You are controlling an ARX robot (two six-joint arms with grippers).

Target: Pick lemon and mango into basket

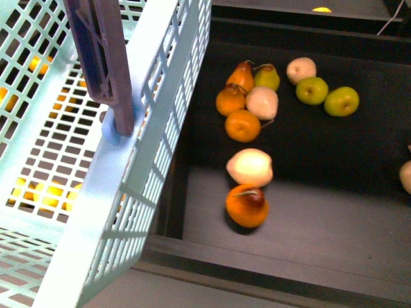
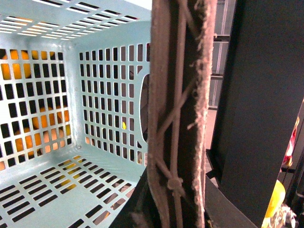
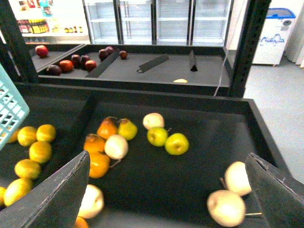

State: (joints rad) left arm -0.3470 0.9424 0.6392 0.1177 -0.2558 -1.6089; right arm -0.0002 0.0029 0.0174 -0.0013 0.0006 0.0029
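Two grippers showing: left gripper (image 2: 209, 156) clenched on the handle (image 2: 178, 95) of the tilted blue basket (image 1: 160, 128), right gripper (image 3: 167, 157) spread wide, empty, above the fruit tray (image 3: 199, 118)

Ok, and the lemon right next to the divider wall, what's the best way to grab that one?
Come straight down on the lemon and close across its plump middle; it is short and rounded. The divider stands on one side and another lemon crowds the other, so pinching front to back looks safer, though a third lemon lies close in front.
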